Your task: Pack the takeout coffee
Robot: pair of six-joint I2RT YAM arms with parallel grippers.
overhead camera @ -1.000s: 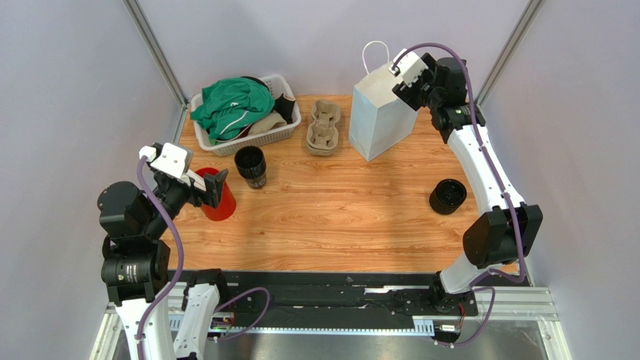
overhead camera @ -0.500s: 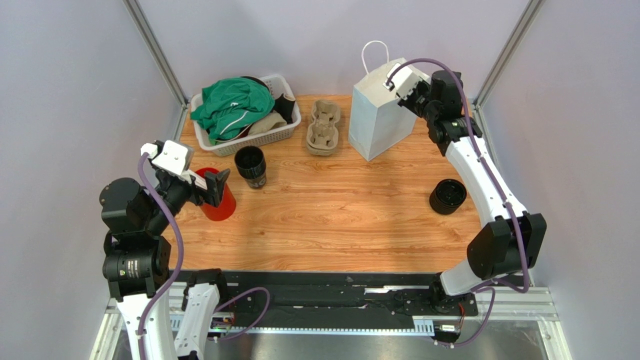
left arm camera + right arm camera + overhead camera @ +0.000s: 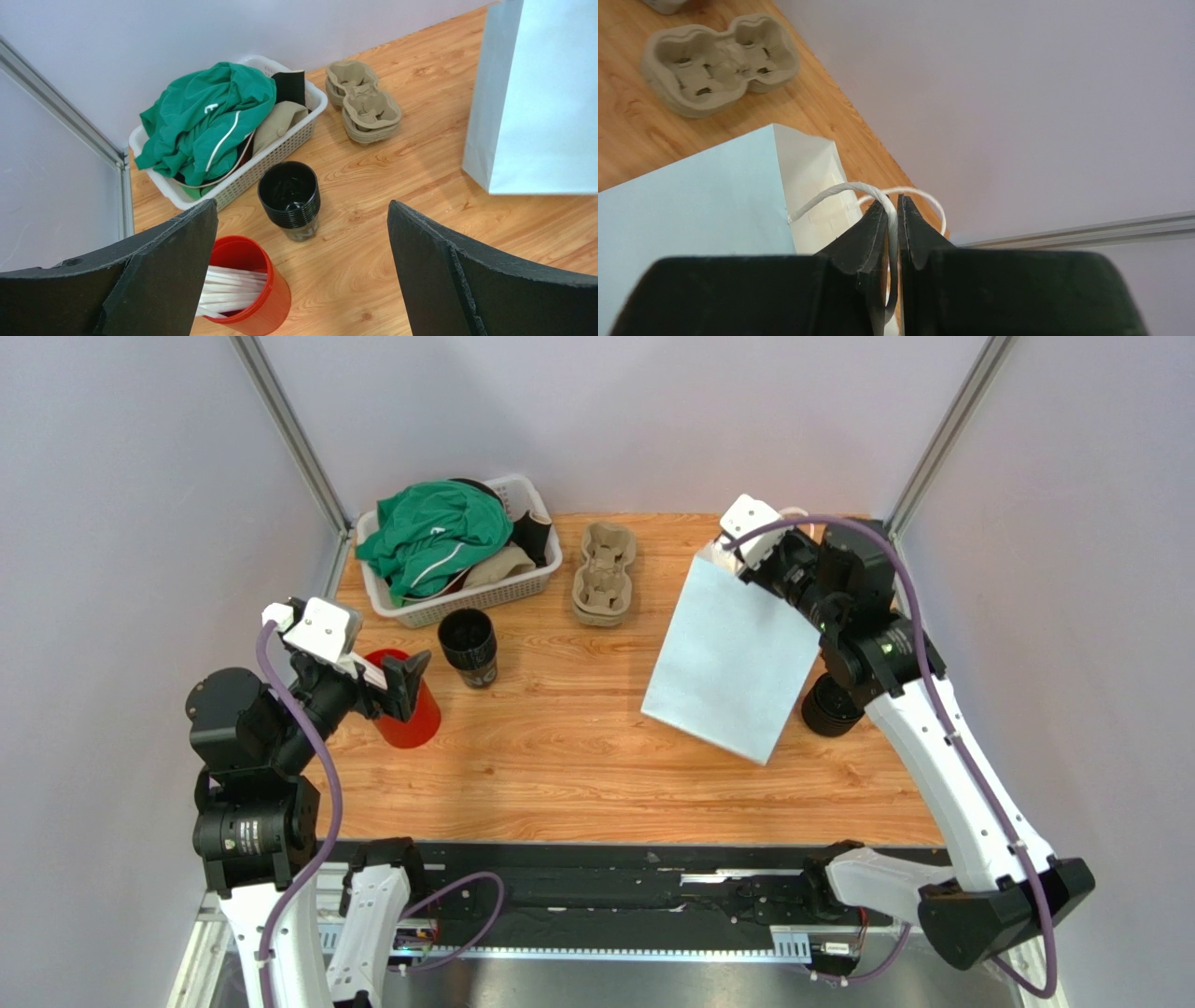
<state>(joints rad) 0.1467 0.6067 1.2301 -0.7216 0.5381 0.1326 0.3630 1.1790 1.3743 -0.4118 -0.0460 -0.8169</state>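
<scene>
Coffee cup (image 3: 467, 647) upright on the table (image 3: 589, 763), just in front of the basket (image 3: 484, 595) and near the red cup (image 3: 411, 725).
Its long axis is vertical, top up, and neither arm touches it. The left gripper (image 3: 406, 686) hangs over the red cup, fingers spread wide. The right gripper (image 3: 893, 213) is pinched on the white cord handle (image 3: 836, 192) of the tilted paper bag (image 3: 732, 665).

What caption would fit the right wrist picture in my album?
The right claw pinches the white handle of the bag.

Robot lab — grey-walled booth (image 3: 631, 406), aluminium posts (image 3: 289, 427)
</scene>
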